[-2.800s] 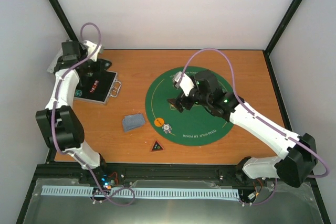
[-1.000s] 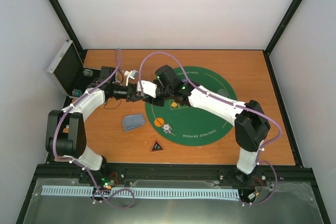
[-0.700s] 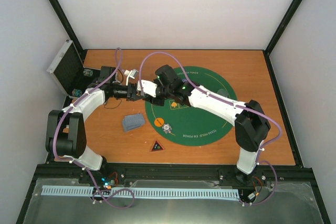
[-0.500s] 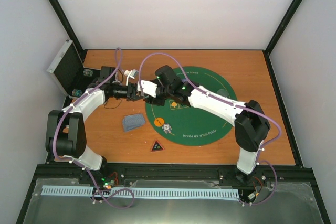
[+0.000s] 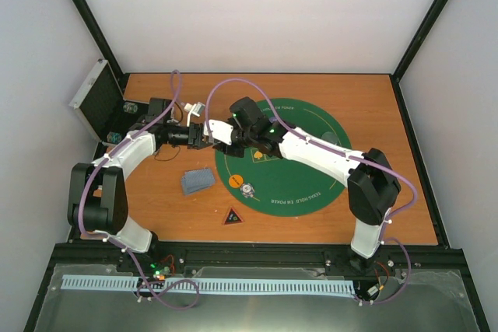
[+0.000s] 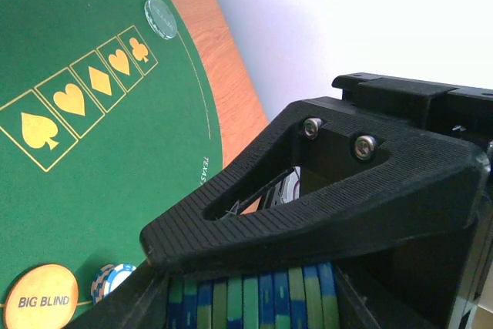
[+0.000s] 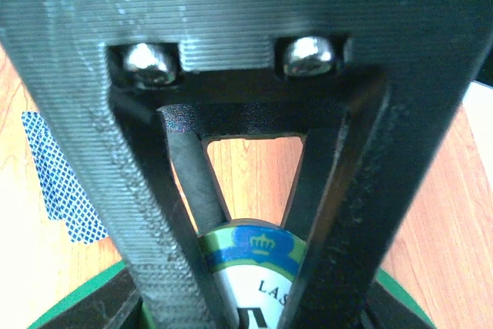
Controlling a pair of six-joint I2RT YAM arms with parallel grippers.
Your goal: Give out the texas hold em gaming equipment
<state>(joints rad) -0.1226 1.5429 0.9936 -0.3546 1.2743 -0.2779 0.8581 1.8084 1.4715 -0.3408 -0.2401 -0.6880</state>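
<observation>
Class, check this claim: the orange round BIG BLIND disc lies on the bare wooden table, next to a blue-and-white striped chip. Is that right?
Not quite. The orange round BIG BLIND disc lies on the green felt mat, not on bare wood; the left wrist view shows it. It is indeed next to the blue-and-white striped chip.

White arms [image 5: 311,149] (purple cables [image 5: 173,87])

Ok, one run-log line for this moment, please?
left gripper: shut on chip stack | right gripper: around stack, grip unclear | place: by green mat left edge
</observation>
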